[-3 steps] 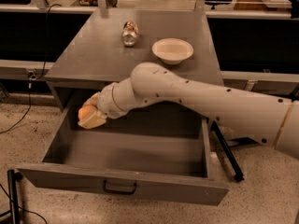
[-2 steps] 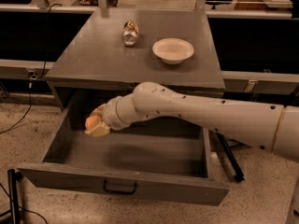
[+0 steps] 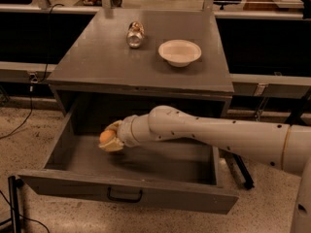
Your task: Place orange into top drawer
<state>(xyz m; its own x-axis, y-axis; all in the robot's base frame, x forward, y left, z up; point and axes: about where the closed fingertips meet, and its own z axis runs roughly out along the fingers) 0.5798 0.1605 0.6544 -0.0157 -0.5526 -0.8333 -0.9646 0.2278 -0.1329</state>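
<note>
- While the claw (image 3: 109, 140) grasps it, the orange (image 3: 105, 136) sits between two pale fingers (image 3: 114, 147), one curving over its top and one under it, with its left face bare to the camera.
- Clenched on the fruit, the claw points left at the end of a white arm (image 3: 209, 132) that reaches in from the right edge of the view.
- Both orange and claw are within the open drawer (image 3: 165, 161), over its left half, nearer the left wall than the right and about midway from front to back.
- Whether the orange touches the drawer's bottom or hangs just above it cannot be told.
- Apart from the claw, the orange and the arm's forward part, the grey drawer bottom is bare.
- Pulled well out, the drawer shows a flat grey front panel with a small dark handle (image 3: 125, 196) at its middle.
- Directly above stands the grey bench (image 3: 92, 62), its top overhanging the back of the drawer.
- On the bench lies a shiny can (image 3: 135, 34) on its side, toward the rear and left of centre; any print on it cannot be read.
- Just to its right, apart from it, stands a white bowl (image 3: 180, 52), upright.
- Below the drawer is a speckled floor (image 3: 29, 144), with a dark cable (image 3: 32, 98) trailing down at the left.
</note>
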